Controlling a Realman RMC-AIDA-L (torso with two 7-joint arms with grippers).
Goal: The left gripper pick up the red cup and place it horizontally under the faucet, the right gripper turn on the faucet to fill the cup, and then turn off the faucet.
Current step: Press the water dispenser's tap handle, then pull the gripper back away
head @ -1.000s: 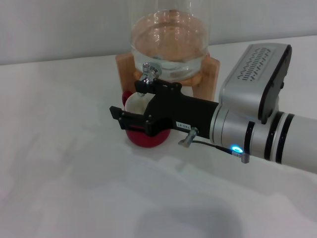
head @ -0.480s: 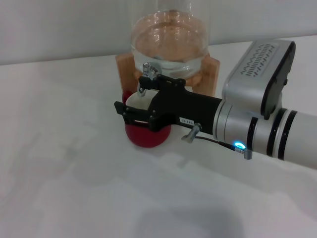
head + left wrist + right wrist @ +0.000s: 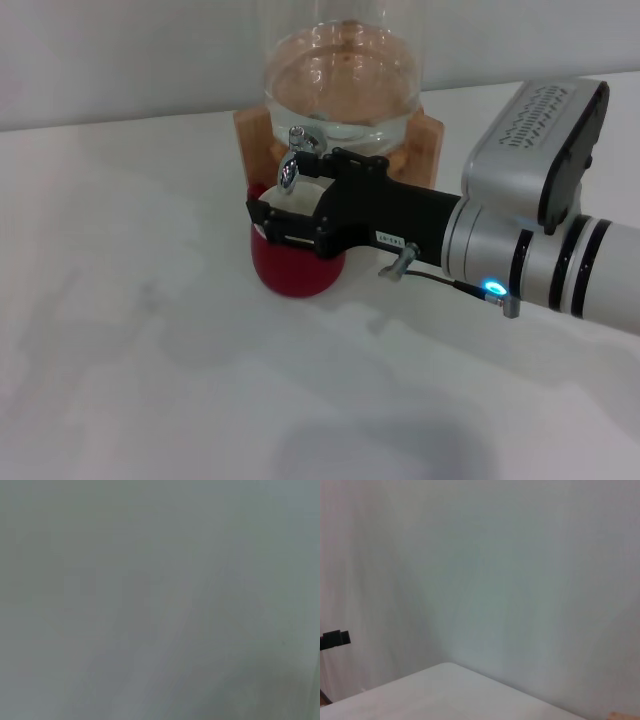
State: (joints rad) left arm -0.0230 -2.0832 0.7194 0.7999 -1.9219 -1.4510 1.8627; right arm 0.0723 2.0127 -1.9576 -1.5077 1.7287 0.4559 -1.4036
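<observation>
Right gripper [image 3: 300, 205] at the faucet [image 3: 296, 152], cup waiting underneath.

You have the red cup [image 3: 296, 262] standing upright directly below the faucet spout, against the front of the glass jar [image 3: 340, 85] on its wooden stand [image 3: 425, 150]. The gripper's fingers reach in just below the faucet, right over the cup's rim; they are spread, but you cannot tell from here whether they touch the handle. The lower finger sits well above the cup. The left gripper is not in view.
</observation>
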